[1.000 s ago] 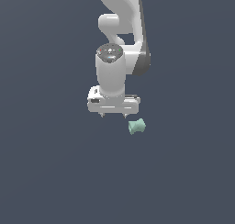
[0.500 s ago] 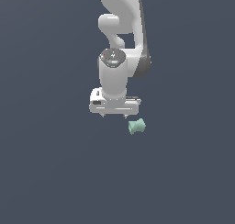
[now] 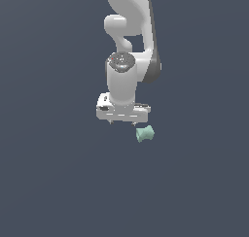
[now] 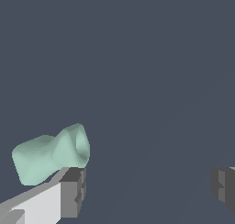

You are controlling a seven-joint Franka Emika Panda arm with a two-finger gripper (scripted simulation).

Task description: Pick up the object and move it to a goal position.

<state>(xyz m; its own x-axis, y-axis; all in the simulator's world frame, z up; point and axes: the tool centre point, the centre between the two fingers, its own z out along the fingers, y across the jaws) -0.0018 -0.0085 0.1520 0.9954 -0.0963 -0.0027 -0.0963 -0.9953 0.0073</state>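
Observation:
The object (image 3: 145, 133) is a small mint-green spool, narrow at its middle, lying on its side on the dark grey floor. My white gripper (image 3: 123, 123) hangs over the floor just to the exterior view's left of it, pointing down. In the wrist view the object (image 4: 50, 156) lies just outside one grey fingertip (image 4: 72, 191), not between the two. The other fingertip (image 4: 224, 186) stands far off across a wide gap. The gripper (image 4: 147, 188) is open and holds nothing.
The white arm (image 3: 129, 46) rises above the gripper to the top of the exterior view. Around it is only the flat dark grey floor (image 3: 58, 182).
The gripper has sunk slightly toward the floor and the wrist has turned a little. The object has not moved.

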